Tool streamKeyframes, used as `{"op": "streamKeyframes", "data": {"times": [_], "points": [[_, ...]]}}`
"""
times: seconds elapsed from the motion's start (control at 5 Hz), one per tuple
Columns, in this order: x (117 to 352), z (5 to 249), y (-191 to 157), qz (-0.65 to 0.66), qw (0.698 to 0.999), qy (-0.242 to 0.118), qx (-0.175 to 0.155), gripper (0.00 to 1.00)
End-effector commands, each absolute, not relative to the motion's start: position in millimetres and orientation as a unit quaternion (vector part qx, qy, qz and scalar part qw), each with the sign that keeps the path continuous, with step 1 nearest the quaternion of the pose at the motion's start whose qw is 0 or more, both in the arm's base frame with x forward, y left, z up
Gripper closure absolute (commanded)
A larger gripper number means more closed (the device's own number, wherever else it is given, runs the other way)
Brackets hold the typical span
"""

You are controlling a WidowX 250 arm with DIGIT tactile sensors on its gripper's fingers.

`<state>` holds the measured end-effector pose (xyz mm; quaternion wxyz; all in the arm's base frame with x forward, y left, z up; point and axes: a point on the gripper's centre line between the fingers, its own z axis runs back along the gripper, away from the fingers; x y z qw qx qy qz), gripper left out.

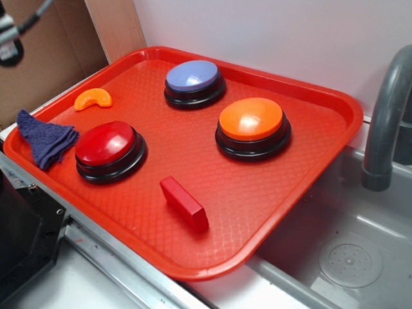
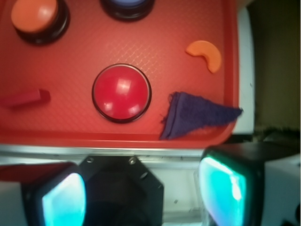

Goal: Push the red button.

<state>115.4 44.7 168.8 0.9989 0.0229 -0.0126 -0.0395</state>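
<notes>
A big red tray [image 1: 322,103] holds three round buttons. The red button [image 1: 106,143] sits on the near left part of the tray, on a black round base. It is shiny and dark red. Nothing is touching it.

An orange button [image 1: 251,119] sits farther right, and a blue button [image 1: 192,76] sits near the back of the tray. All three stand well apart from each other.

A small red block [image 1: 184,203] lies flat near the front of the tray, between the red button and the orange button but closer to the front edge. An orange slice [image 1: 93,98] lies at the back left of the tray. A dark blue cloth [image 1: 44,138] lies just beside the red button, and one corner hangs over the left rim of the tray.

To the right of the tray there is a gray sink [image 1: 347,257] with a gray tap [image 1: 386,122].

In the wrist view, the gripper [image 2: 141,193] hangs past the tray's edge, away from the red button. Its jaws are spread wide, and they hold nothing. The two fingers [image 2: 63,200] glow light blue at the bottom of the view.
</notes>
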Motion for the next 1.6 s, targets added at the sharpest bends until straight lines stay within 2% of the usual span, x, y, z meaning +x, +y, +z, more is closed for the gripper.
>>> {"op": "streamKeyframes", "data": {"times": [0.0,0.2,0.4,0.6,1.0,1.2,1.4], "points": [[140.8,123.1,52.4,-0.082,0.996,-0.005,0.021,0.00],[163.5,89.0,38.5,-0.081,0.995,-0.029,0.050,0.00],[174.7,64.8,36.9,-0.087,0.994,-0.015,0.057,0.00],[175.6,48.4,37.7,-0.095,0.993,-0.011,0.064,0.00],[174.8,41.8,31.1,-0.107,0.993,-0.004,0.050,0.00],[173.2,47.6,30.0,-0.109,0.993,-0.004,0.041,0.00],[170.2,69.3,33.1,-0.102,0.994,-0.015,0.027,0.00]]}}
